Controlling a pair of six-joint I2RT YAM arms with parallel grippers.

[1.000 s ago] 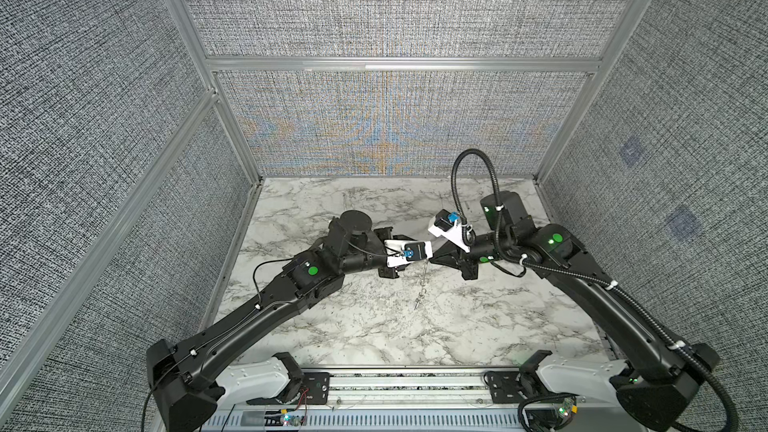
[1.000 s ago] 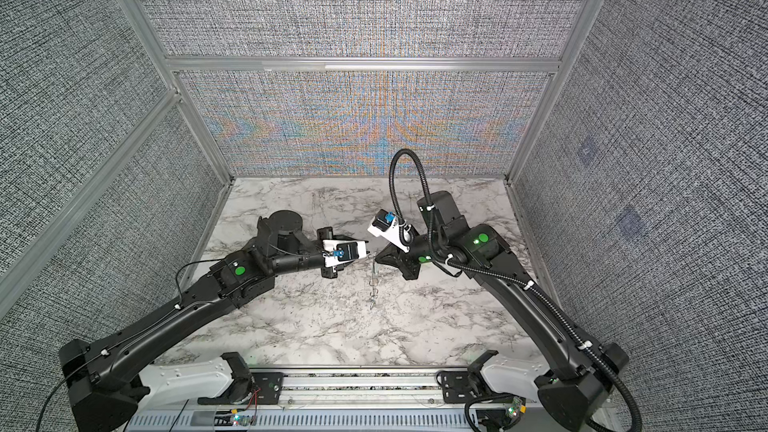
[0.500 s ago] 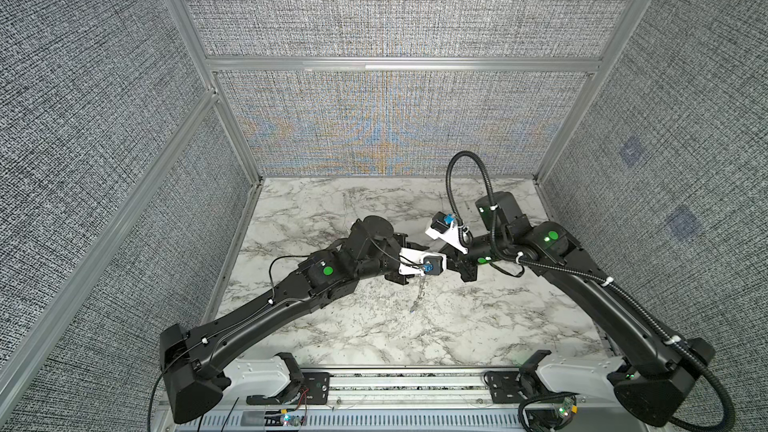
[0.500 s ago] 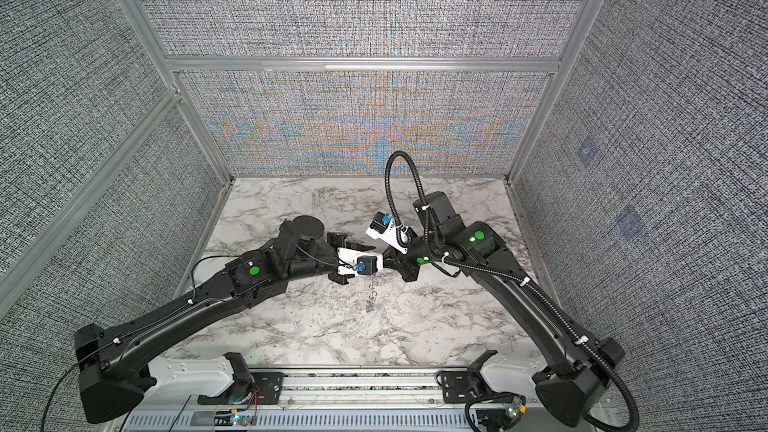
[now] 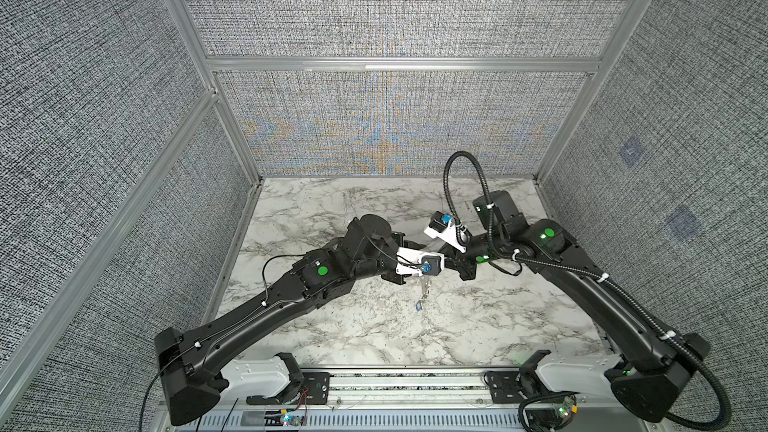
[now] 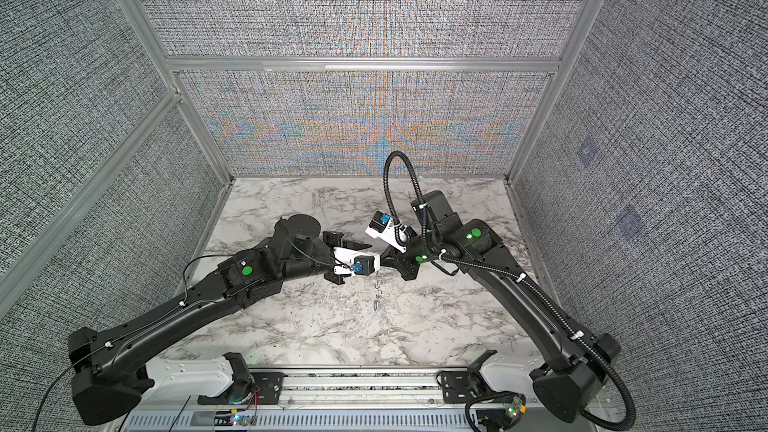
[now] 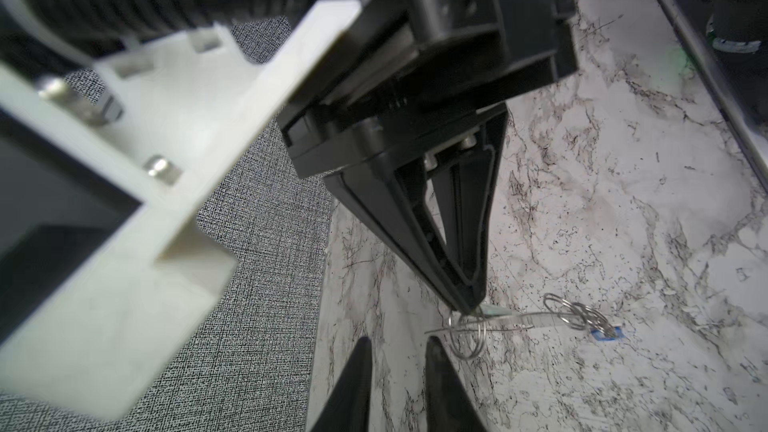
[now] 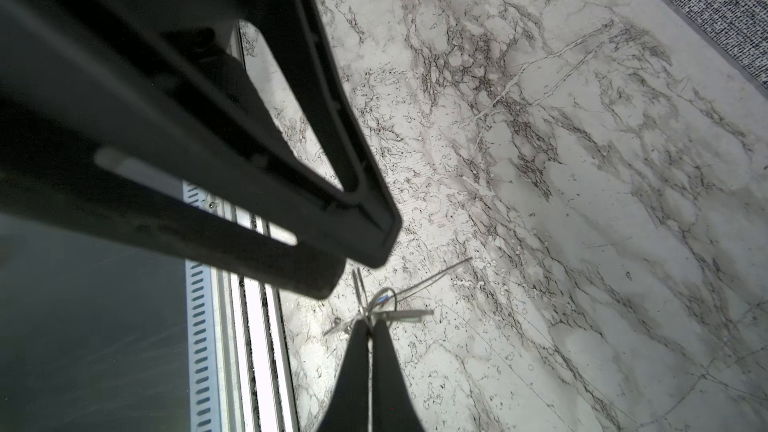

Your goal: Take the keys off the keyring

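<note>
Key (image 7: 513,319): one is seen.
Rings (image 7: 582,312): several are linked.
Tag (image 7: 607,332): one.
Right gripper (image 8: 369,326): pressed together, key pinched.
Left gripper (image 7: 398,342): slightly spread, nothing held.

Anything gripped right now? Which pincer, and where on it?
Right pincer is shut on the key, seemingly at its head end; the keyring and blue tag dangle below. Left pincer is open, holding nothing.

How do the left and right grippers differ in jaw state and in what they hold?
The left gripper is open; the right gripper is shut. The left gripper holds nothing, its tips beside the key bunch; the right gripper pinches that bunch, which dangles from it. Both are black and face each other.
</note>
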